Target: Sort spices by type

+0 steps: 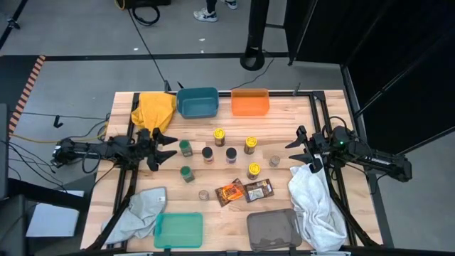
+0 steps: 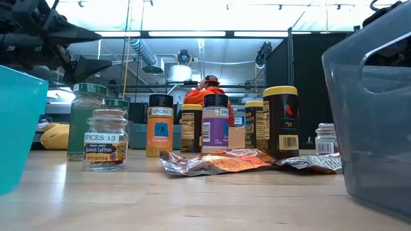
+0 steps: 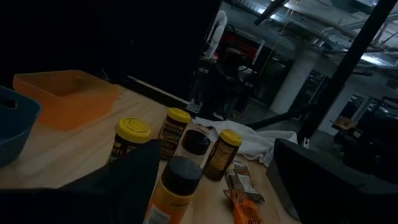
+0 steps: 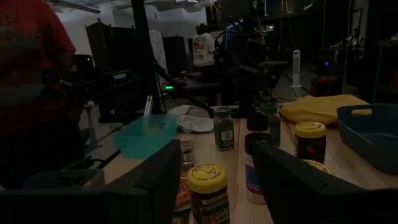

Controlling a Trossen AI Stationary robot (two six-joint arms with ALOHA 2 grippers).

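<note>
Saffron jar (image 2: pixel 106 139) up front and all other jars (image 1: pixel 229 154) sit unsorted mid-table, bins (image 1: pixel 197 102) empty, both grippers (image 1: pixel 165 149) (image 1: pixel 302 148) spread open, holding nothing.

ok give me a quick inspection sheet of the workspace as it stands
surface: wooden table, bare in spots
job's things: spice jars standing mid-table, unsorted; orange packet and brown packet flat near the front
clutter: blue bin, orange bin, teal tray, grey tray; yellow cloth, two pale cloths
grippers: left gripper open beside the jars; right gripper open, empty
cables: black cable across the floor
surroundings: person in orange behind the table
</note>
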